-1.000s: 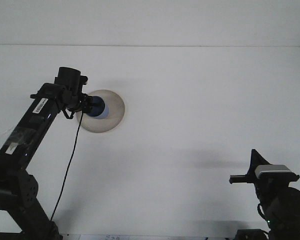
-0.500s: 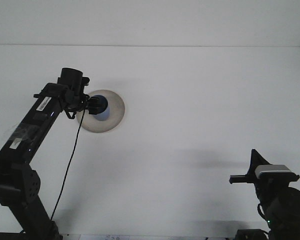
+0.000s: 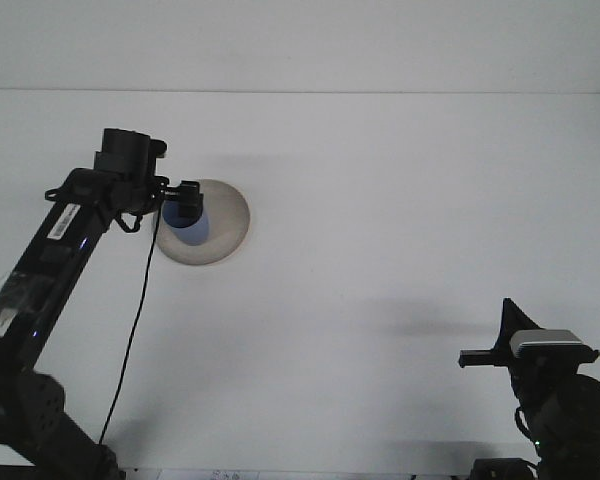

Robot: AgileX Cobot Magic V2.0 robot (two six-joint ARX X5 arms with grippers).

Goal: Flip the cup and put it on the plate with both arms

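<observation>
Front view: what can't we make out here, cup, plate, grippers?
- Cup: too small, and the left gripper covers its top, so upright or inverted cannot be told.
- Left gripper: dark fingers merge with the cup; open or shut unclear.
- Plate: its left part is hidden behind the left arm and cup.
- Right gripper: seen side-on; finger state unclear.
- Right arm base: cut off by the bottom edge.

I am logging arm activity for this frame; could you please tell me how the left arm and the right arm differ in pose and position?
The left arm stretches far forward over the table, while the right arm stays folded low at the near edge. The left gripper is at the blue cup on the plate; the right gripper is near nothing. Both arms are black.
</observation>
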